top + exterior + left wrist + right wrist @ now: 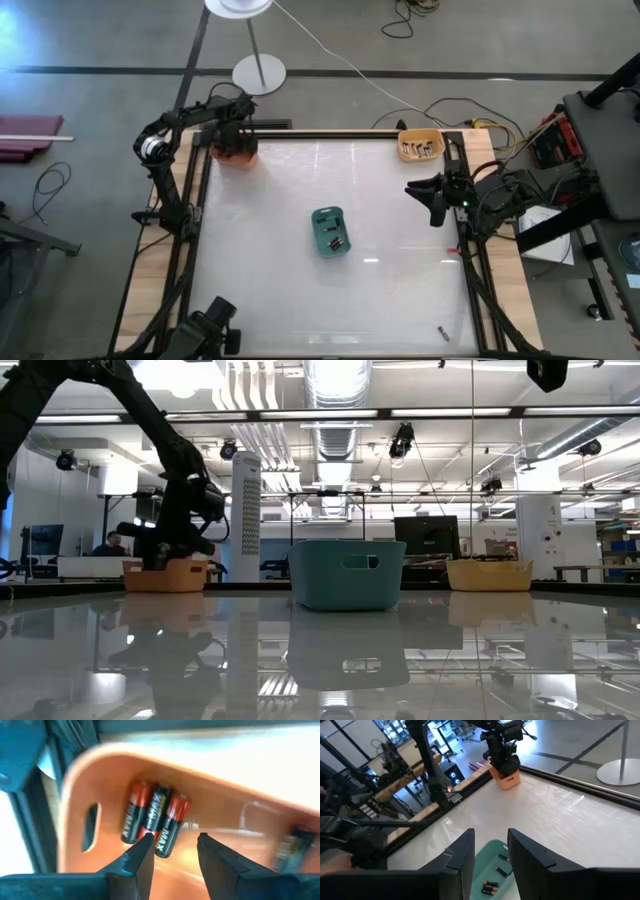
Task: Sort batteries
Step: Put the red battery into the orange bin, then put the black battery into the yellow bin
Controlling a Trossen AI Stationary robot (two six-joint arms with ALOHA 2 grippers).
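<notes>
My left gripper [236, 142] is at the table's far left, reaching down into an orange bin [238, 156]. In the left wrist view it is open [175, 838] just over three red-and-black batteries [154, 818] that lie side by side on the bin's floor. A further battery [295, 845] lies apart from them. Nothing is between the fingers. My right gripper [434, 204] waits open at the table's right edge, with nothing in it [490, 838]. A teal bin [330, 231] at mid-table holds a few batteries [496, 870].
A yellow bin [420, 146] with batteries stands at the far right corner. One loose battery [442, 332] lies near the front right corner. The white tabletop [270, 280] spreads between the bins. Black frame rails run along the table's left and right sides.
</notes>
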